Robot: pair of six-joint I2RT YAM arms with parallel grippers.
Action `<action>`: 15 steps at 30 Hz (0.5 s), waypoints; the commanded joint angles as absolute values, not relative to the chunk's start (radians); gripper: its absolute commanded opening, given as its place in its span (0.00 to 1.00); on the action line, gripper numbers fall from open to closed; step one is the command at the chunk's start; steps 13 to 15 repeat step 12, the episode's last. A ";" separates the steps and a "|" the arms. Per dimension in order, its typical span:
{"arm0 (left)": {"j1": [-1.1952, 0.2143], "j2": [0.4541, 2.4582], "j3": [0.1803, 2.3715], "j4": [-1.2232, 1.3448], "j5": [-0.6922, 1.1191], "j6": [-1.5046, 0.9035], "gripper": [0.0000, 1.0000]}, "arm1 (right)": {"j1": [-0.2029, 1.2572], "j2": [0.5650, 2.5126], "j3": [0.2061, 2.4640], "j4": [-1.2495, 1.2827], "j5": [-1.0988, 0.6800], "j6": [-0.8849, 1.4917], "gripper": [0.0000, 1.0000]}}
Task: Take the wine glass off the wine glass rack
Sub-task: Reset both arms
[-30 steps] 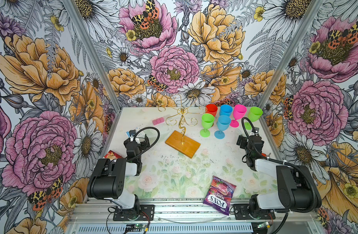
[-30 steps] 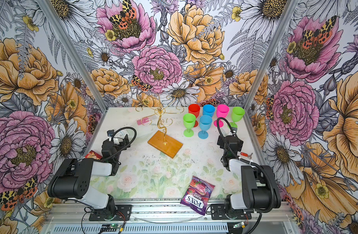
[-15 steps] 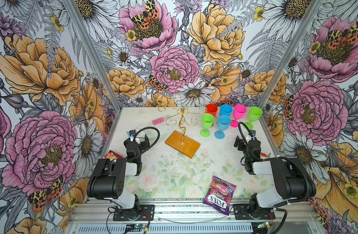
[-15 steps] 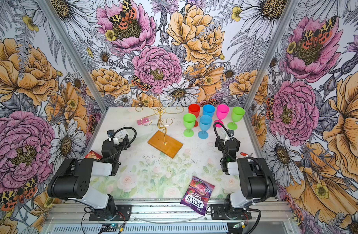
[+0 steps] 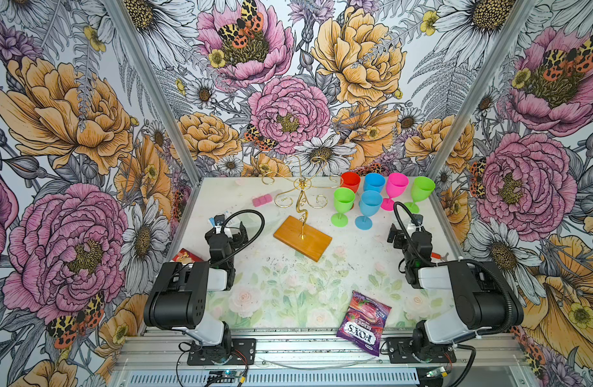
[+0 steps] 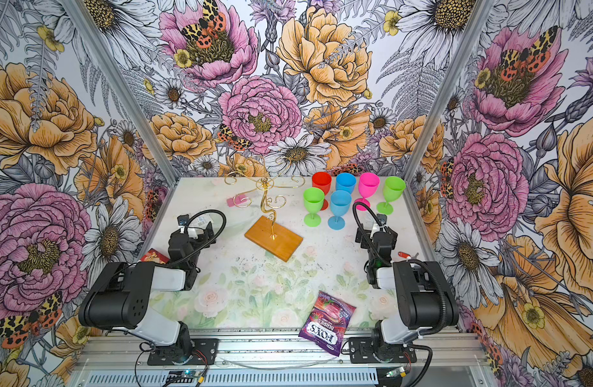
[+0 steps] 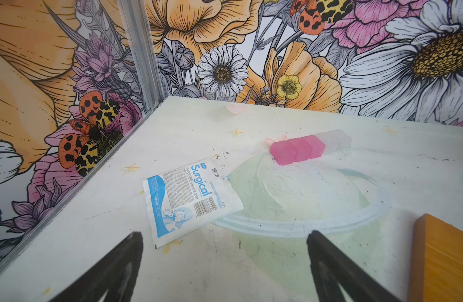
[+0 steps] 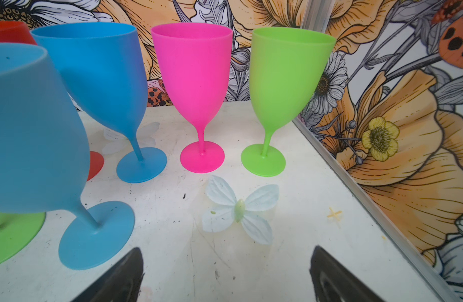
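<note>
Wine glass rack point(image 5: 302, 214) is standing upright mid-worktop point(image 5: 288, 284) on its wooden base, with six coloured wine glasses point(image 5: 370, 202) standing upright on the worktop just to its right, in two rows toward the back wall. Left pincer point(image 7: 224, 235) is sitting low near the left wall, jaws spread wide and gripping nothing, facing a surgical packet point(image 7: 188, 198). Right pincer point(image 8: 226, 249) is likewise gaping wide and empty, pointing at the pink glass point(image 8: 192, 73) and green glass point(image 8: 285, 75), touching neither.
</note>
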State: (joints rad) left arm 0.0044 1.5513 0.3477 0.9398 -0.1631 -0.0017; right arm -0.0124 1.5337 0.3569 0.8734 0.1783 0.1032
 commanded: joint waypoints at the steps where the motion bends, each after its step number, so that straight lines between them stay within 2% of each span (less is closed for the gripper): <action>1: 0.012 1.549 0.363 0.964 -0.152 -0.020 0.99 | -0.005 1.535 0.373 0.907 0.172 0.092 1.00; 15: 0.013 1.549 0.362 0.964 -0.153 -0.020 0.99 | -0.006 1.534 0.374 0.907 0.172 0.092 1.00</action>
